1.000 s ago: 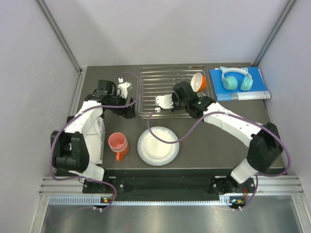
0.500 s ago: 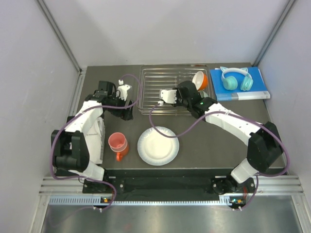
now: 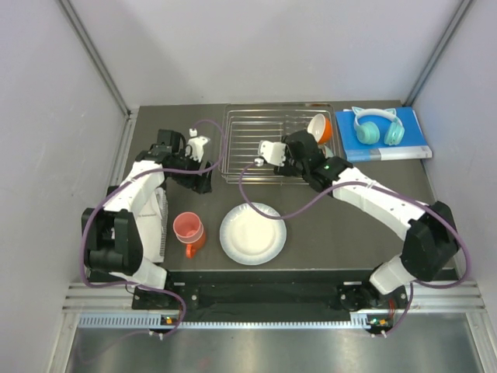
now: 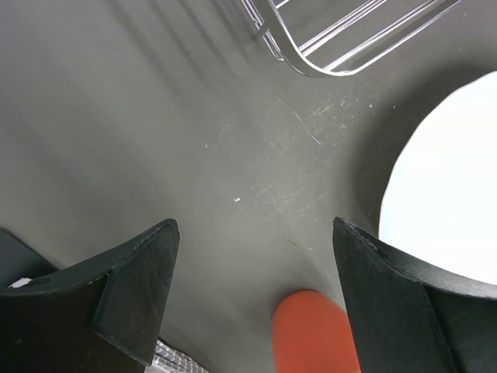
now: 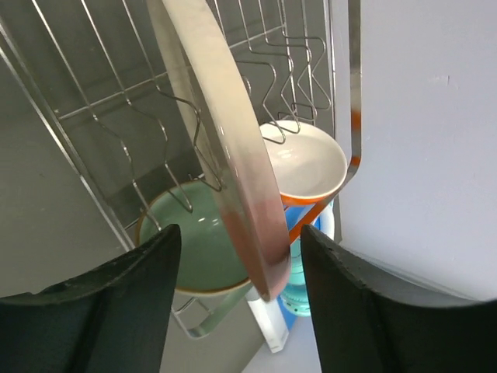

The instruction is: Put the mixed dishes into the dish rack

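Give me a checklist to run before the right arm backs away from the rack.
1. Right gripper open around the patterned plate: ok.
2. Patterned plate on edge between the wires of the rack: ok. Steady by itself: cannot tell.
3. Green bowl and orange bowl in the rack: ok.
4. Left gripper open and empty: ok.
5. White plate and mug loaded: not ok, both sit on the table.

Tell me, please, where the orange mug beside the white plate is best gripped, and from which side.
Probably by its wall at the rim, from above, one finger inside: the orange mug stands upright, mouth up. Take the far side of the rim, since the handle points toward the robot.
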